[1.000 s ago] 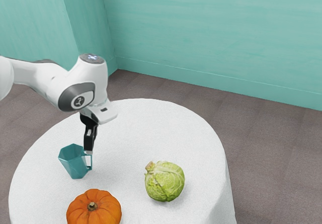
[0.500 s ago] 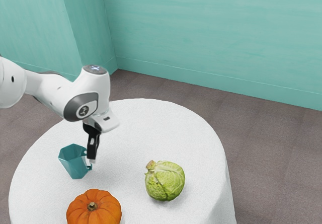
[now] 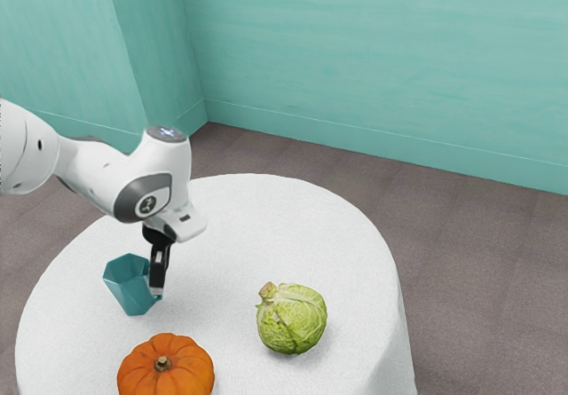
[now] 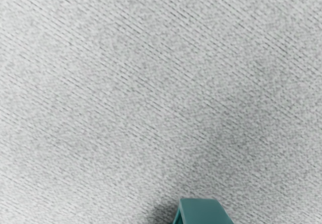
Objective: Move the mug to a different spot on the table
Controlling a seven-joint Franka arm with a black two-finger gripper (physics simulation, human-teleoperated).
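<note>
On the table [image 3: 266, 226], upright teal faceted mug [image 3: 129, 290]; pincer [image 3: 156, 285] at its handle, grip unclear.

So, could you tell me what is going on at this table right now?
The Franka arm reaches down with its gripper right at the handle side of the teal mug. The mug stands upright on the white table, toward the exterior view's left, not yet moved to a new spot. A pumpkin and a cabbage sit apart from it, nearer the front.
</note>
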